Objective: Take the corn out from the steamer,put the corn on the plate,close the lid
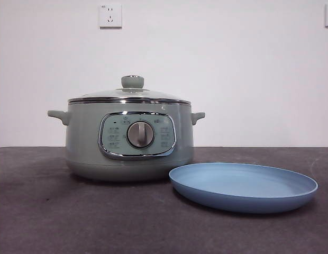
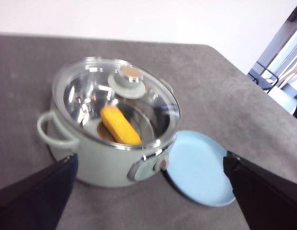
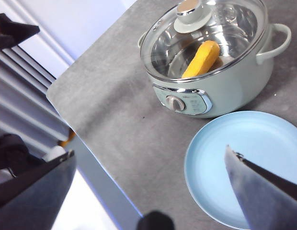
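The pale green steamer (image 1: 84, 143) stands left of centre on the table, and the glass lid (image 1: 129, 95) sits on it with its green knob up. The light-blue plate (image 1: 243, 185) lies bare just to its right, close to the pot. Through the glass, the yellow corn (image 2: 120, 125) (image 3: 201, 60) lies inside the pot. My left gripper (image 2: 151, 158) hovers open, high above the steamer (image 2: 100, 163) and plate (image 2: 199, 172). On the plate's side, my right gripper (image 3: 149, 151) is also open and holds nothing, looking down on the steamer (image 3: 239, 91) and plate (image 3: 244, 153). Neither gripper appears in the front view.
The table top (image 1: 47, 211) is dark grey. Its edge (image 3: 91, 158) runs close by in the right wrist view, with black equipment (image 3: 14, 158) beyond it. A white wall with a socket (image 1: 110, 16) stands behind the pot.
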